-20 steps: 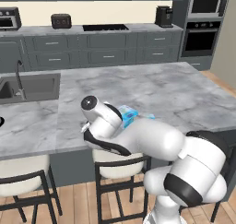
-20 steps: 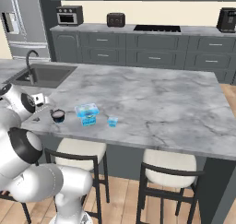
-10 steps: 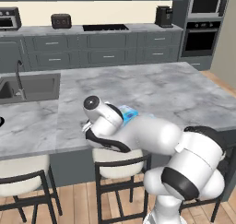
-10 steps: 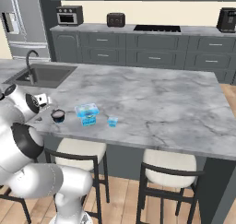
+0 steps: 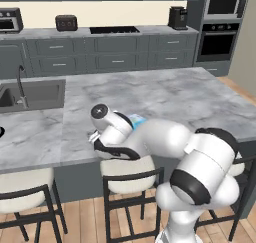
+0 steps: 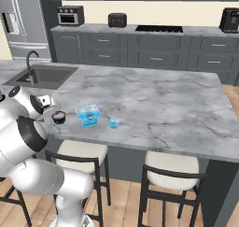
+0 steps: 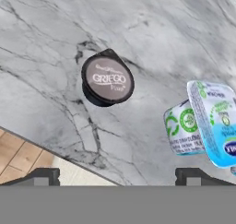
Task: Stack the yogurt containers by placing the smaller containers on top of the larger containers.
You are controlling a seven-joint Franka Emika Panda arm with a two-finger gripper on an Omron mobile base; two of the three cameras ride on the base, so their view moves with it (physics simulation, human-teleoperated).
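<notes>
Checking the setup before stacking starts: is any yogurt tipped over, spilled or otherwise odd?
Nothing stands out. The dark cup, blue pack and tiny cup stand apart in a row on the counter, unspilled and unstacked.

Light is even and soft across the rendered kitchen, with no hard glare on the marble worktop [image 6: 154, 100]. Shadows are faint: the dark cup [image 7: 107, 79] casts a small dark smudge toward 8 o'clock in the hand view, so light probably falls from above. Both base views are coarse and a little blurred; the pack [image 7: 209, 121] shows legible print up close, clipped at 3 o'clock.
</notes>
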